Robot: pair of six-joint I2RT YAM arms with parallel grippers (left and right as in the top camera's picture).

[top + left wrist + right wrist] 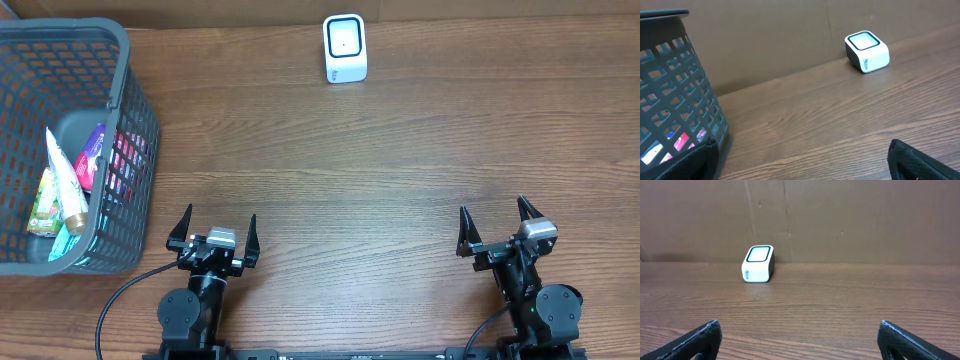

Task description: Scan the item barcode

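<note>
I see my left gripper (220,216), lower left, and my right gripper (493,208), lower right, both with jaws spread wide and holding nothing. The items (70,185) lie inside the grey basket (140,160) at the left edge. The white scanner (345,48) stands at the top centre, well apart from both.

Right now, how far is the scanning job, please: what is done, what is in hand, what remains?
Done: nothing yet; the white tube and other items lie in the grey basket, far from the scanner. In hand: nothing; the left pincer and the right pincer are open and empty. Left: pick one item from the basket and show its barcode to the scanner.
</note>
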